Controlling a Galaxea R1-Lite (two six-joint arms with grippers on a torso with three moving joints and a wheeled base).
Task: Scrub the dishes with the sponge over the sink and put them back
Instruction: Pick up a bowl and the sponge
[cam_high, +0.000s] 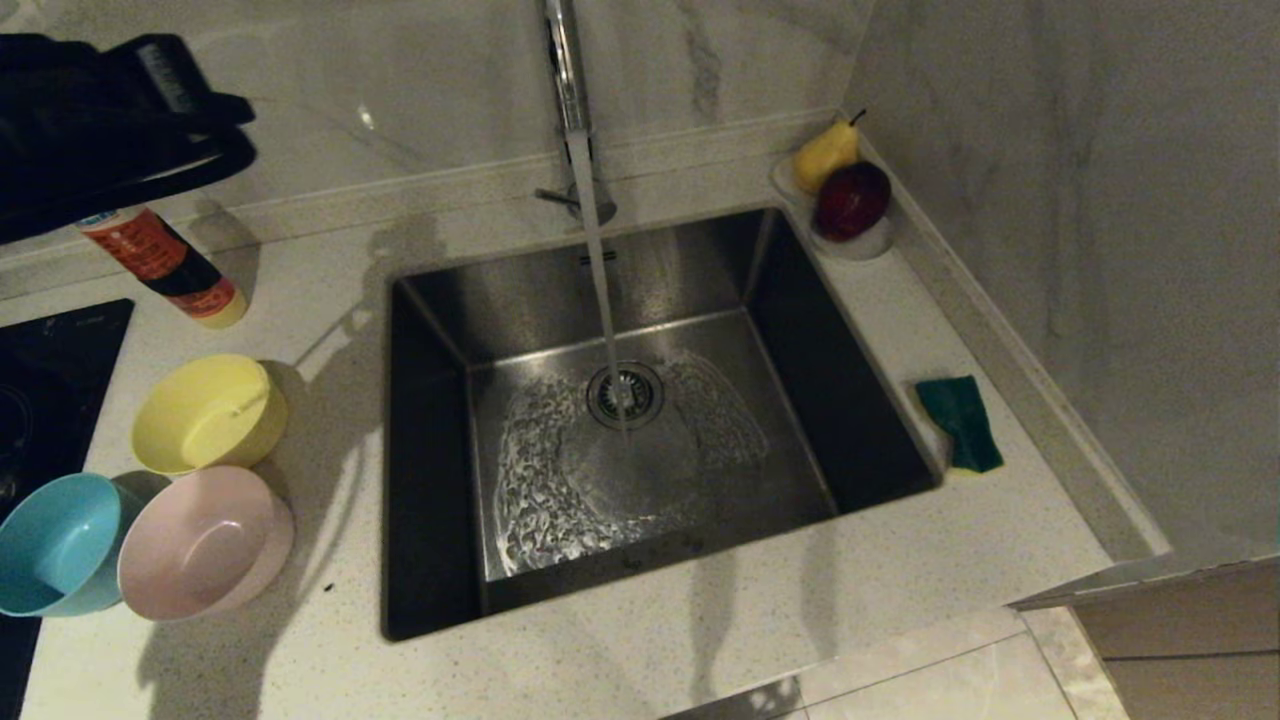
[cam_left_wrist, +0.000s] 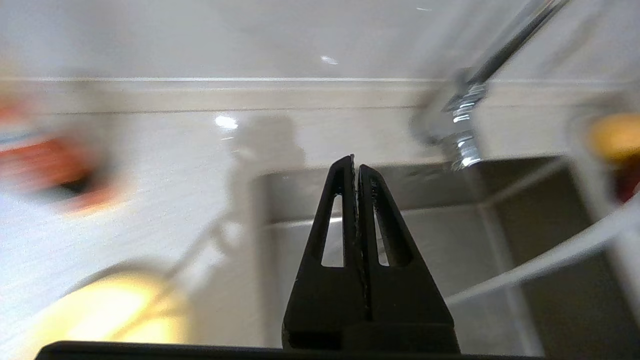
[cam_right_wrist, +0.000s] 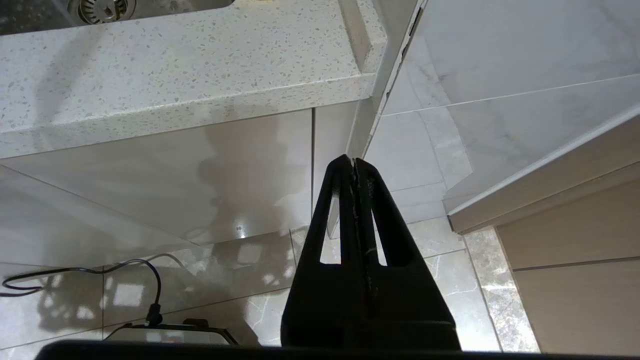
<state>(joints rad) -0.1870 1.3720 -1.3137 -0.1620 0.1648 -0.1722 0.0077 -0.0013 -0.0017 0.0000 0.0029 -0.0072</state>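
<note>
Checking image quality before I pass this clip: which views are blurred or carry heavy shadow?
Left wrist view: smeared by motion, only the shut left gripper sharp. Head view: sharp, dim, shadows beside the bowls. Right wrist view: sharp, reflections on the floor.

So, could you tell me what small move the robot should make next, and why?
Probably keep the left gripper shut and draw it back, away from the sink and bowls. Its fingers are shut and empty, all three bowls sit untouched left of the sink, and the sponge lies on the right.
</note>
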